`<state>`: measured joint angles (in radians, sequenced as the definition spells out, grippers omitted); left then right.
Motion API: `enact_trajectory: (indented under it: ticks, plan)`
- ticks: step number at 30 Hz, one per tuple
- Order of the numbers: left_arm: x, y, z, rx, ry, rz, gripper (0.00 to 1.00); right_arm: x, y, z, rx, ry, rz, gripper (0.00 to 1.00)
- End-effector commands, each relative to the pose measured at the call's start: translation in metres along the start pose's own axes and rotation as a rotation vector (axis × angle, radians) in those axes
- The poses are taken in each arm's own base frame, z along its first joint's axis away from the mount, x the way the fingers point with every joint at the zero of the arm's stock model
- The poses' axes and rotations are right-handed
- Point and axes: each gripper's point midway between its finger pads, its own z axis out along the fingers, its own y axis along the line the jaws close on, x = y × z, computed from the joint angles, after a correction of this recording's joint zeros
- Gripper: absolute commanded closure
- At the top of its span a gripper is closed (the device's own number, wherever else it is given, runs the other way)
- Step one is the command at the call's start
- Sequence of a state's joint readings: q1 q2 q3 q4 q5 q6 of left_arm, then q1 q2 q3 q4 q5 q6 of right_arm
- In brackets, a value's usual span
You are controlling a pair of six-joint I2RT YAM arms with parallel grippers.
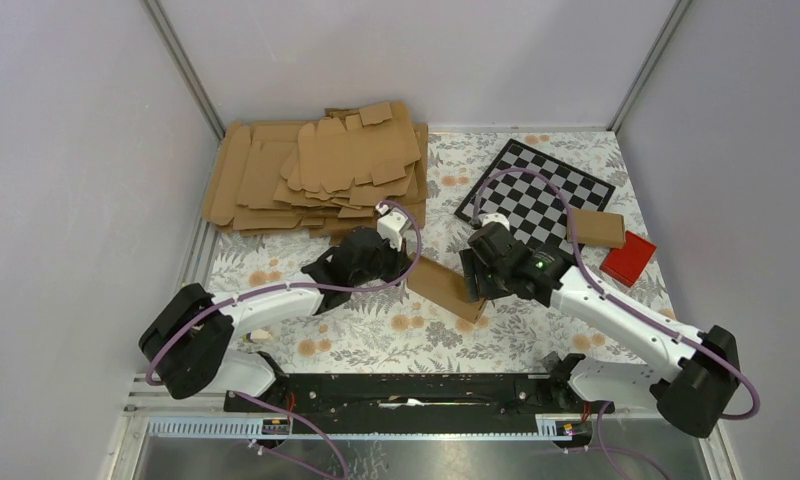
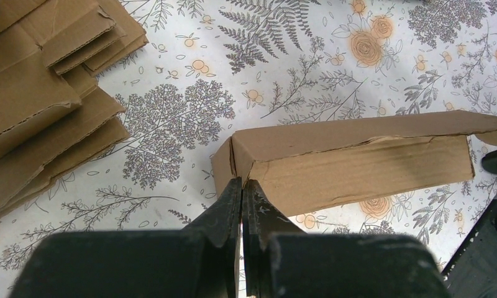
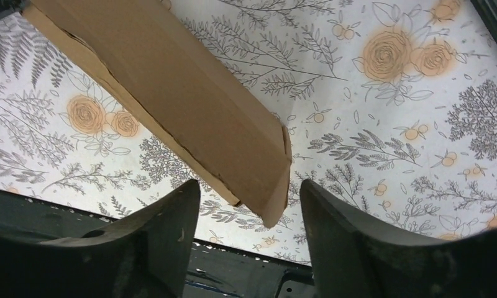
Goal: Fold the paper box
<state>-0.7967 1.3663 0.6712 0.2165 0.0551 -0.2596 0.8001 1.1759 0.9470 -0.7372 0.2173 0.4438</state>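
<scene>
The paper box is a slim brown carton, lying slantwise between my two grippers. In the left wrist view the paper box stretches to the right, its long top edge gaping a little. My left gripper is shut, with its tips pinching the carton's near-left end corner; in the top view the left gripper is at the carton's upper-left end. My right gripper is open. The carton's other end hangs between its fingers without touching them. In the top view the right gripper is at the carton's lower-right end.
A thick stack of brown card sheets lies at the back left and shows in the left wrist view. A checkerboard, a small brown carton and a red block lie at the right. A black rail runs along the near edge.
</scene>
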Motion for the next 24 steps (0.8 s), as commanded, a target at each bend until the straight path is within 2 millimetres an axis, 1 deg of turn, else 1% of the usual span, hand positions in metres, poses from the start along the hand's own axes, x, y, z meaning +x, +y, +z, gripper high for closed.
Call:
enact_trajectory:
  ticks: [1, 5, 11, 14, 21, 24]
  plan:
    - [0.015, -0.001, 0.004, -0.015, 0.072, -0.018, 1.00, 0.001, -0.018, -0.008, 0.052, -0.020, 0.100, 0.37]
    - [0.015, -0.003, 0.006, -0.019, 0.086, -0.012, 1.00, 0.008, -0.020, -0.003, 0.027, 0.000, 0.131, 0.46]
    - [0.012, -0.003, 0.004, -0.021, 0.079, -0.010, 1.00, 0.015, -0.022, 0.006, 0.010, 0.020, 0.174, 0.49]
    - [0.012, -0.004, 0.004, -0.021, 0.083, -0.006, 1.00, 0.016, -0.017, 0.008, -0.024, 0.034, 0.206, 0.56]
    - [0.009, -0.005, 0.003, -0.025, 0.073, -0.001, 1.00, -0.001, 0.000, 0.003, -0.127, -0.005, 0.362, 0.74]
    - [0.010, -0.005, 0.003, -0.028, 0.074, 0.000, 1.00, -0.005, 0.004, 0.001, -0.152, -0.007, 0.413, 0.77]
